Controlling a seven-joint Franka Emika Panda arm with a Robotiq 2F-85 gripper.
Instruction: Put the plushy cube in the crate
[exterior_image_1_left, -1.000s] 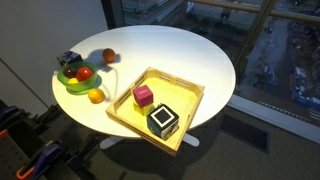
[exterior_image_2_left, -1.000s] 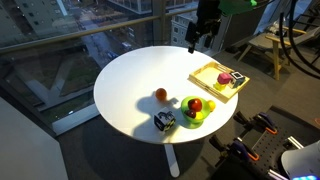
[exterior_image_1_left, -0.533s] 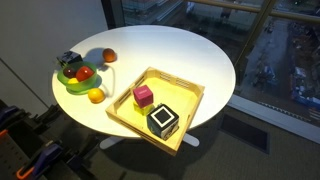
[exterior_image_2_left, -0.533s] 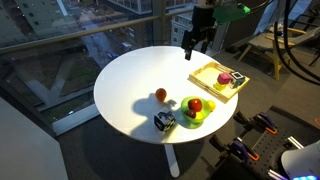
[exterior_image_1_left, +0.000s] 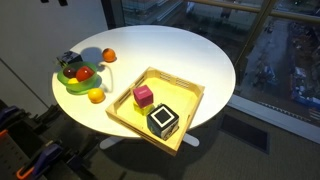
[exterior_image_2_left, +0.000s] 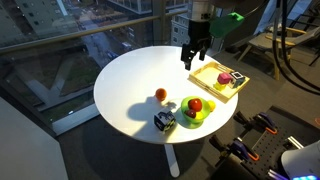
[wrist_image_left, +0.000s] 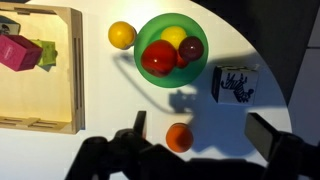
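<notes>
The plushy cube (wrist_image_left: 234, 83) is a small dark grey and white lump on the white table beside the green plate. It also shows in both exterior views (exterior_image_1_left: 68, 59) (exterior_image_2_left: 164, 121). The crate (exterior_image_1_left: 190, 100) is a shallow yellow wooden tray holding a pink cube (exterior_image_1_left: 143, 95) and a black cube with white markings (exterior_image_1_left: 163, 122). It also shows in the other exterior view (exterior_image_2_left: 209, 84) and in the wrist view (wrist_image_left: 40, 95). My gripper (exterior_image_2_left: 193, 56) hangs open and empty well above the table, apart from everything. In the wrist view its fingers (wrist_image_left: 205, 135) frame the table below the plushy cube.
A round green plate (wrist_image_left: 145, 40) holds red, yellow and dark fruit. A yellow fruit (wrist_image_left: 122, 35) lies between the plate and the crate. An orange (wrist_image_left: 179, 137) lies on the table near the plate. The table's round edge runs close behind the plushy cube.
My gripper has come down and moved over the table from the crate side towards the plate side. Nothing on the table has moved.
</notes>
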